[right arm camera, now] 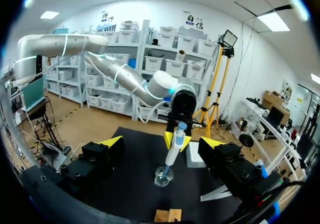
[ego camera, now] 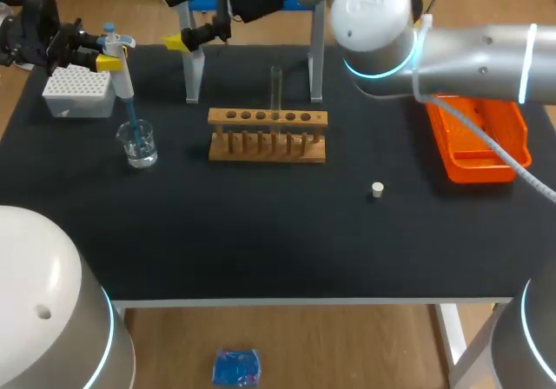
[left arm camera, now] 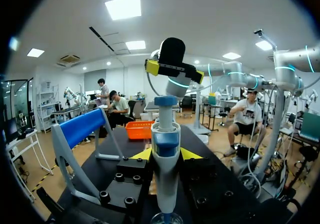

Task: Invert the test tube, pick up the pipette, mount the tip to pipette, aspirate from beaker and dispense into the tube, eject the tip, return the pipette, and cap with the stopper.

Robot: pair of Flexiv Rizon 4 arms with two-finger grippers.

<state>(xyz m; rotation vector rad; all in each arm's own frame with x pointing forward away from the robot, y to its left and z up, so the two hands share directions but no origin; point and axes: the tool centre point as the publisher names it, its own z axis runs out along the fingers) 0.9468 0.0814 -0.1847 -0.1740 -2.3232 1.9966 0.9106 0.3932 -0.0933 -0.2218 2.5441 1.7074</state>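
The left arm (right arm camera: 65, 45) reaches in well to the left of the wooden rack (ego camera: 268, 135). Its left gripper (ego camera: 111, 62) is held level, with both fingers pressed on the upright pipette (ego camera: 124, 76). The right arm (ego camera: 473, 59) crosses in from the right, behind the rack. The right gripper (ego camera: 178, 17) sits beyond the rack's left end, fingers spread wide, facing the left one.
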